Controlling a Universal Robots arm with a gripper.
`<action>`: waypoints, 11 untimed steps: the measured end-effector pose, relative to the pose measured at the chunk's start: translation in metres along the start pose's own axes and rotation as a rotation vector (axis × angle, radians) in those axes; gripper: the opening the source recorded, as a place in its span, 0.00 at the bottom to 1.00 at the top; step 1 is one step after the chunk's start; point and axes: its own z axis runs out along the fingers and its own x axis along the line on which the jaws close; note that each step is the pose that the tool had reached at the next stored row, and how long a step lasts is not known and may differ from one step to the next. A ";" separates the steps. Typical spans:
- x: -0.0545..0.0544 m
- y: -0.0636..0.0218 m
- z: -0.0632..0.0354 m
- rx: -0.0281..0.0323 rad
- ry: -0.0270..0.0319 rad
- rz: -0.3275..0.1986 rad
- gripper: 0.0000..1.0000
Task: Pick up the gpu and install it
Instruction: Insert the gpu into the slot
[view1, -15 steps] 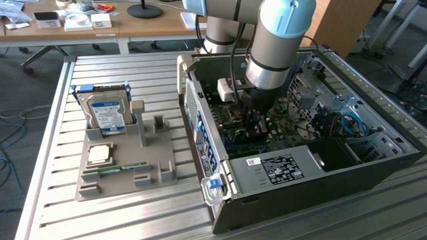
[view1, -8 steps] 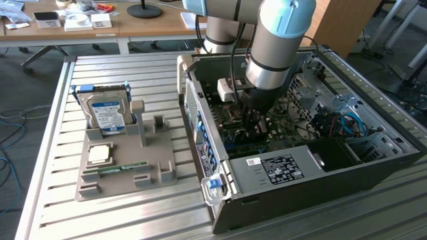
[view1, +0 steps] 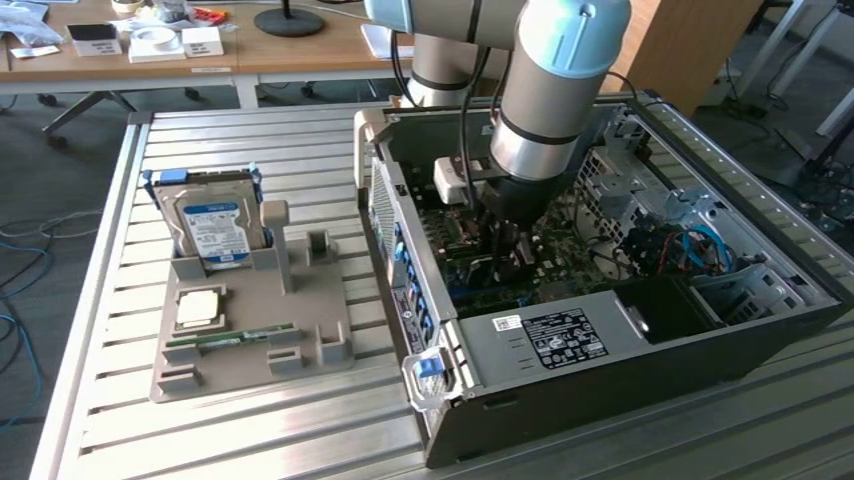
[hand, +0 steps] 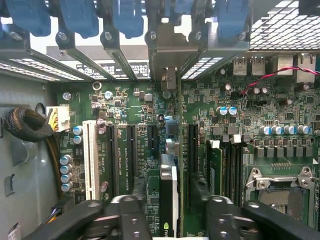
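I am reaching my grey-and-blue jointed arm (view1: 561, 90) down into the open black metal computer case (view1: 747, 330), which is lying on its side on the slatted aluminium desk (view1: 240, 430). My black two-fingered pincer (hand: 170, 220) is hovering over the green motherboard (hand: 125, 110), and its fingers (hand: 125, 217) are standing apart, one on each side of the gpu (hand: 169, 200), the thin dark circuit card with a black shroud that I am seeing edge-on. I am not gripping it: gaps are showing between the pads and the card's faces.

The gpu is standing upright between the long black expansion slots (hand: 131, 155), its metal bracket end pointing to twelve o'clock toward the row of blue slot latches (hand: 125, 20) at the case's rear wall. By my reading, the installing step is nearly finished, with the card already placed and let go. Whether it is fully seated I cannot tell.

Outside the case, at nine o'clock in the exterior view, the silver hard drive with a blue-white label (view1: 214, 232) is resting upright in the grey plastic parts holder (view1: 240, 350), with a narrow green RAM stick (view1: 230, 337) lying near its front.
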 end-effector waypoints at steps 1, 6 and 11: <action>0.000 0.0000 0.0000 0.0000 0.0000 0.000 0.51; 0.000 0.0000 -0.0010 -0.0001 0.0003 0.000 0.51; 0.000 0.0000 -0.0111 0.0001 0.0001 0.000 0.51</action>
